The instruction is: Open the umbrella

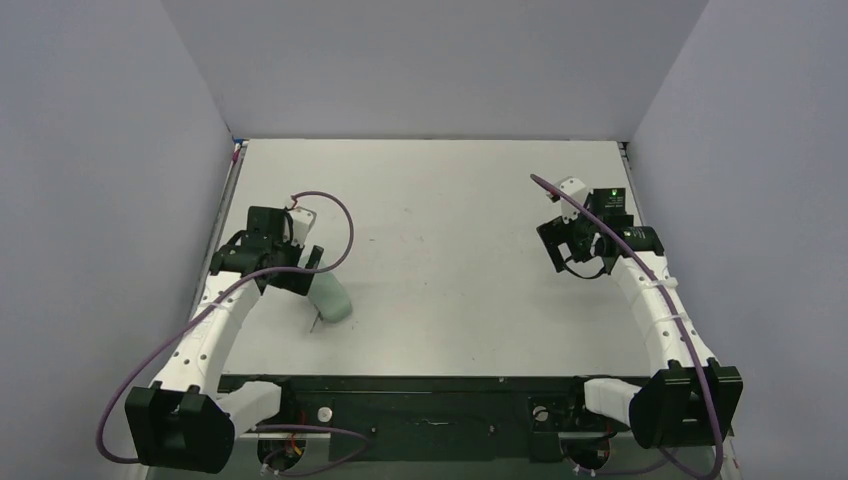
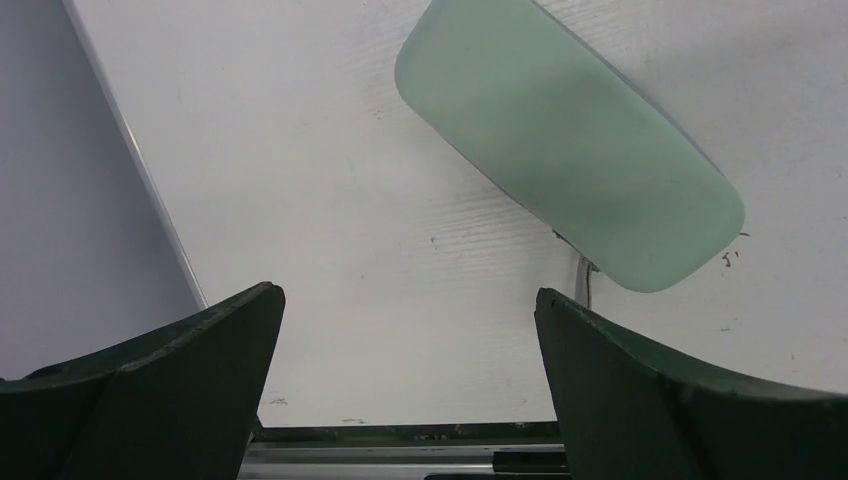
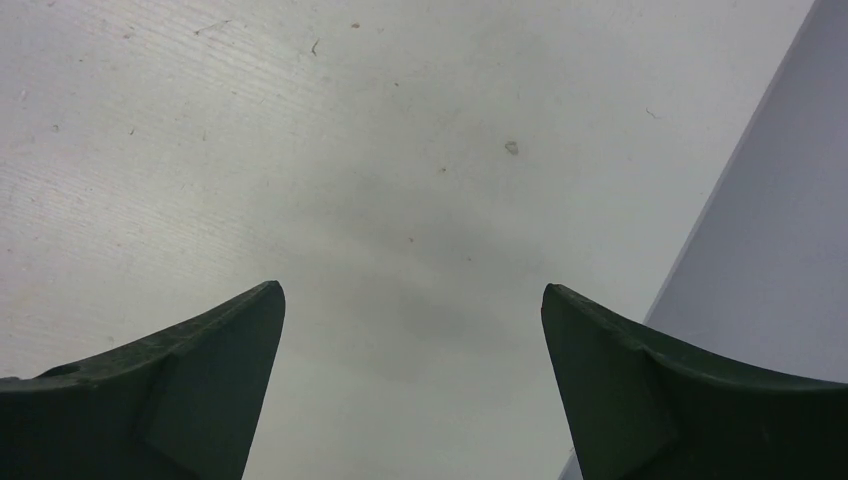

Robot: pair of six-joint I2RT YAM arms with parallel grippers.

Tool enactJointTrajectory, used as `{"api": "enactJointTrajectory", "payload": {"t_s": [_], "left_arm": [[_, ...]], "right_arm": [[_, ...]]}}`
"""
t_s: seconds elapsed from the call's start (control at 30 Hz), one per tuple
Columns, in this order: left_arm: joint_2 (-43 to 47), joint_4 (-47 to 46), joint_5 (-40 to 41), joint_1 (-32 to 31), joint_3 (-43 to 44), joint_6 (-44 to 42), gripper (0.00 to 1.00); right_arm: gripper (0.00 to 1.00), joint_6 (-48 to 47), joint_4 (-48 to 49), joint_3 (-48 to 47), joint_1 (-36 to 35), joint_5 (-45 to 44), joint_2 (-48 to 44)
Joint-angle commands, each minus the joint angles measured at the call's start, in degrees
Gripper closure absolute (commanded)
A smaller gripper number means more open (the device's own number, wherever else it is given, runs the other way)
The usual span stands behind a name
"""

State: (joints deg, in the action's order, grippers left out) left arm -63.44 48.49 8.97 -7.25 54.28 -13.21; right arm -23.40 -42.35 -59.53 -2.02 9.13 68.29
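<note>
Pale and folded shut, the umbrella lay toward the surface's near left corner; I judged nothing done yet. Left tool hung released beside it, right tool released, well apart.

The bench presents a white, matt top with a fine linear grain; we note small specks and scuffs on it. The umbrella shows a smooth, matt, even skin with no visible weave; we cannot tell cloth from plastic. The jaws of the left gripper and the right gripper look like dark moulded plastic, matt and faintly grainy. On the arms we see white shells of smooth plastic with a slight sheen, and black matt joint housings. The cables carry a smooth sheath. The walls are plain and matt.
</note>
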Motion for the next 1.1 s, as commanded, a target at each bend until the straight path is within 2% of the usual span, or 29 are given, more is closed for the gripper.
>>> {"api": "enactJointTrajectory", "payload": {"t_s": [0.0, 0.17, 0.27, 0.4, 0.63, 0.9, 1.07], "left_arm": [[-2.21, 1.88, -2.86, 2.35, 1.12, -3.99, 0.03], [-6.61, 5.57, -12.50, 8.63, -0.14, -20.52, 0.03], [-8.75, 5.61, -15.80, 8.98, -1.27, -31.68, 0.03], [-14.37, 5.26, -17.44, 8.89, -1.61, -40.88, 0.03], [-24.46, 0.03, -19.80, 5.98, 2.26, -42.26, 0.03], [-29.62, -8.49, -19.95, -5.63, 3.27, -42.82, 0.02], [-37.20, -7.79, -23.28, -13.00, 11.92, -42.70, 0.02]], "right_arm": [[0.04, -2.63, -1.22, -3.82, -1.18, 0.90, 1.18], [0.04, -5.06, -6.31, -6.29, -1.48, 3.91, 3.05], [0.04, -6.53, -10.30, -7.96, -1.30, 6.64, 3.79], [0.04, -8.39, -14.47, -10.22, -0.85, 9.97, 5.12], [0.04, -9.55, -20.50, -14.47, 4.77, 15.39, 9.21], [0.04, -12.37, -24.19, -16.66, 10.94, 18.30, 10.75], [0.04, -14.25, -26.17, -16.26, 13.81, 18.91, 10.28]]}}
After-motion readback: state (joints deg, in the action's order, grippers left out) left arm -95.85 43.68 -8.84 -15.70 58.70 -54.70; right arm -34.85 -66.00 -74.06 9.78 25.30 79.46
